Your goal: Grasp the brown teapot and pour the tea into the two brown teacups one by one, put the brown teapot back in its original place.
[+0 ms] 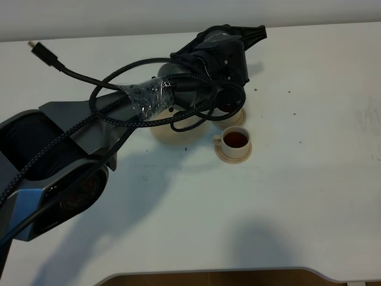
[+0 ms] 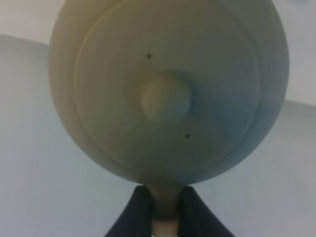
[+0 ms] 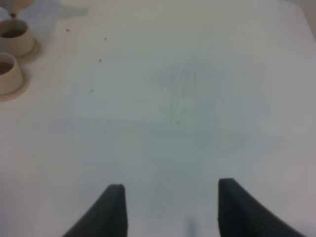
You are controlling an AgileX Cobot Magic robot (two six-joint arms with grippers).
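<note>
- Pouring is what's going on here, as far as I can judge: the left gripper (image 2: 165,210) is pinching the loop handle of the brown teapot (image 2: 168,94), fingers pressed tight on either side of it, and the left wrist view looks straight onto the domed lid with its knob.
- From the high camera the pot itself is mostly hidden behind the left arm (image 1: 149,98). The arm hangs over the far teacup (image 1: 231,113), which is only partly visible under it.
- The near teacup (image 1: 236,140) sits on its small saucer (image 1: 233,157) and already has dark reddish-brown tea (image 1: 236,139) in it, so that one looks done.
- The larger saucer (image 1: 169,136), bare, is just beside the cups on the white worktop (image 1: 309,179). That's where the pot belongs.
- Right gripper (image 3: 170,207) is spread wide, holding nothing, hovering over bare worktop well away from the cups.
- Next move, my guess: finish the far cup, tip the pot level, then carry it over to the big saucer and set it down flat before letting go. Can't tell how full the far cup is from here.
</note>
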